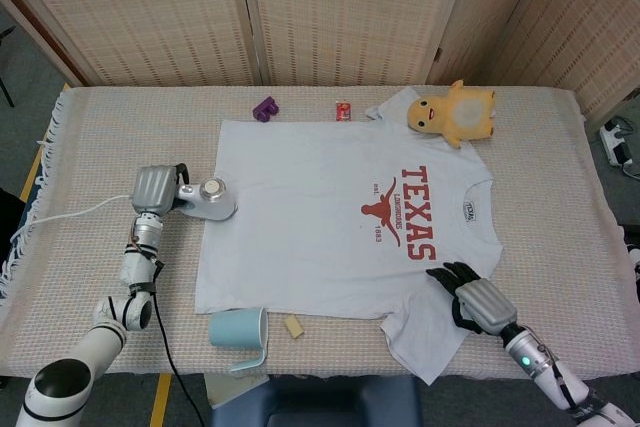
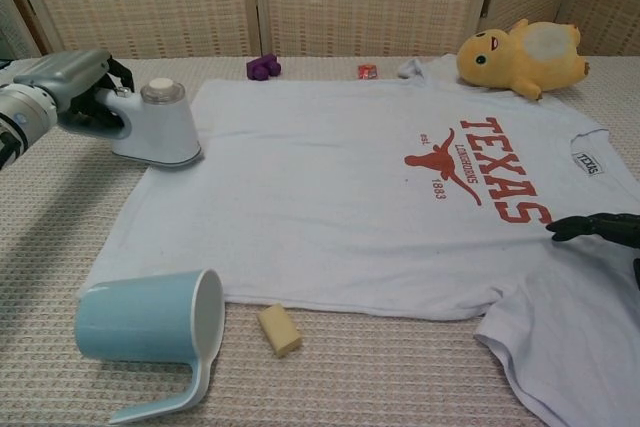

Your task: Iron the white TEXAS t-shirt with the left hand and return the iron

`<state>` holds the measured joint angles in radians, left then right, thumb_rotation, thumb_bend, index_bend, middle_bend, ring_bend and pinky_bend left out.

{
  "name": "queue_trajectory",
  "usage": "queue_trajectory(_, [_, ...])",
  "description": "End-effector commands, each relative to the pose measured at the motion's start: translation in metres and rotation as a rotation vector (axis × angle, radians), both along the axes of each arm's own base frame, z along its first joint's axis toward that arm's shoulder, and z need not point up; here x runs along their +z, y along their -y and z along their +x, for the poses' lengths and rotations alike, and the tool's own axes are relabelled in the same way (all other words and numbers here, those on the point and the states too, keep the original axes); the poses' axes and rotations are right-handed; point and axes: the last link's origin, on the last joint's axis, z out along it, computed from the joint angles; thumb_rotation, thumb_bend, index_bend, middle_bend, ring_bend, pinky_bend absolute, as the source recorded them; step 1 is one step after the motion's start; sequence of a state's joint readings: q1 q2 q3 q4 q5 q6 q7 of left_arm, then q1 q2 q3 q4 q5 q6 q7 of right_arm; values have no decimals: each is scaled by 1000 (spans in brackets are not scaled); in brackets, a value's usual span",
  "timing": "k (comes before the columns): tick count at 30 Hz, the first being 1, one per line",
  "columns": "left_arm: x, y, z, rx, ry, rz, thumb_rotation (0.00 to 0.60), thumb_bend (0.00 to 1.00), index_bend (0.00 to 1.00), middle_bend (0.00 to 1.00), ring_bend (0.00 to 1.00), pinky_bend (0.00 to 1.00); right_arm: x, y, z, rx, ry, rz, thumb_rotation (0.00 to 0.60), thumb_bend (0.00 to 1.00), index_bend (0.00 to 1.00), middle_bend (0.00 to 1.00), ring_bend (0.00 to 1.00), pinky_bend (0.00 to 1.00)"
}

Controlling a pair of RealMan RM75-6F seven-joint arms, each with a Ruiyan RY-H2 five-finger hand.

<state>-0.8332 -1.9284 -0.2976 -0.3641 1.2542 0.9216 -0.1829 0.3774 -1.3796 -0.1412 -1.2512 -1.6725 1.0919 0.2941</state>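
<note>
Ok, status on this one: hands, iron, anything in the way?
Left hand grips iron at the t-shirt left edge. Right hand rests on the shirt's lower right. Tipped blue mug near front hem, not blocking.

Iron (image 1: 212, 199) apparently at t-shirt's (image 1: 330, 217) left edge
</note>
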Motion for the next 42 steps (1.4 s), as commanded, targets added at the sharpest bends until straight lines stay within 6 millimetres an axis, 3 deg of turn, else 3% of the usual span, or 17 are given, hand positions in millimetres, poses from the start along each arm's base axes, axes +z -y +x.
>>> queue_trajectory(1, [12,0,9,-40,88,38,600,428,937,997,832,762,1,0,0,-1,0,0,499,982,0,97,0,7])
queue_trajectory(6, [0,9,40,-143,113,-5,600,428,936,997,831,762,1,-1,-1,-1,2,-1,497,983,0,97,0,7])
queue_trajectory(12, [-35,34,82,-279,78,-109,600,427,935,996,828,762,5,-3,-2,-5,2,-10,495,984,0,97,0,7])
queue_trajectory(23, [-82,70,116,-374,36,-207,600,427,934,995,826,763,4,-5,-5,-22,-4,-4,499,983,0,97,0,7])
queue_trajectory(27, [-92,75,116,-372,8,-217,600,427,934,993,827,765,2,-5,-5,-23,-5,1,498,983,0,97,0,7])
queue_trajectory(32, [-95,75,102,-355,-48,-204,600,427,934,991,825,765,2,-4,-6,-26,-7,3,500,983,0,97,0,8])
queue_trajectory(42, [-66,54,46,-222,-100,-123,600,429,934,991,824,765,0,-2,-7,-28,-7,5,500,983,0,97,0,7])
